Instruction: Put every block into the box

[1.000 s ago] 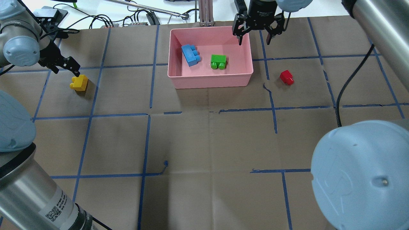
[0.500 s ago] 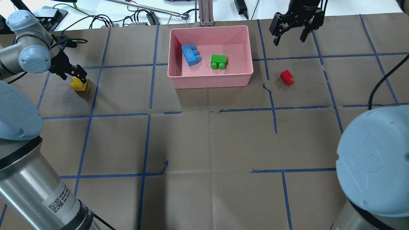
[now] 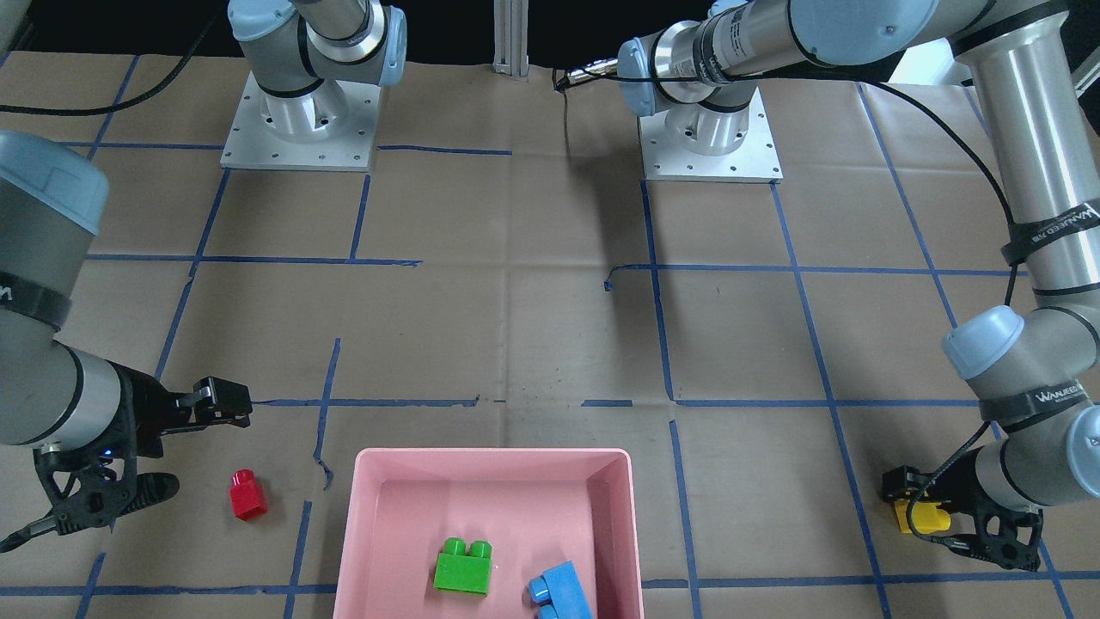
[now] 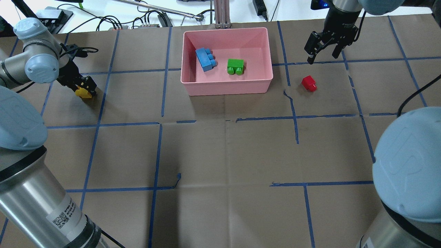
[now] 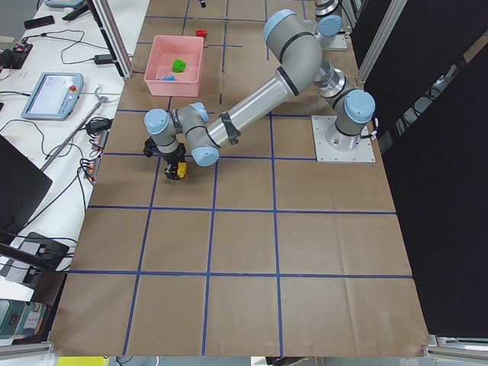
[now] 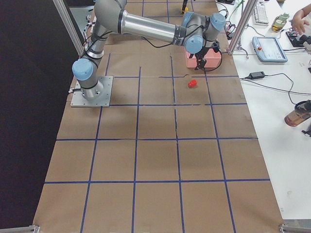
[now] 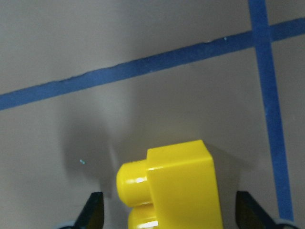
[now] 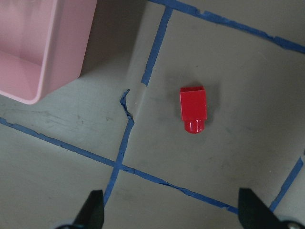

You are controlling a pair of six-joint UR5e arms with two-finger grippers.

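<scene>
The pink box [image 4: 227, 88] holds the blue block [image 4: 205, 59] and the green block [image 4: 235, 66]. The yellow block [image 4: 82, 92] lies on the table far to the left. My left gripper [image 4: 83, 86] is down over it, jaws open on either side; in the left wrist view the yellow block [image 7: 176, 186] sits between the fingertips [image 7: 94, 210] with gaps on both sides. The red block [image 4: 309, 83] lies to the right of the box. My right gripper [image 4: 323, 52] is open and empty, above the table just beyond the red block [image 8: 193, 109].
Brown paper with blue tape lines [image 4: 296, 117] covers the table. Cables and gear [image 4: 144, 20] lie beyond its far edge. The box's corner [image 8: 33, 71] shows at the upper left of the right wrist view. The arm bases [image 3: 709, 129] stand at the robot's side.
My left gripper has come down and closed in around the yellow block. My right gripper has moved from over the box's far right corner out to the right, toward the red block.
</scene>
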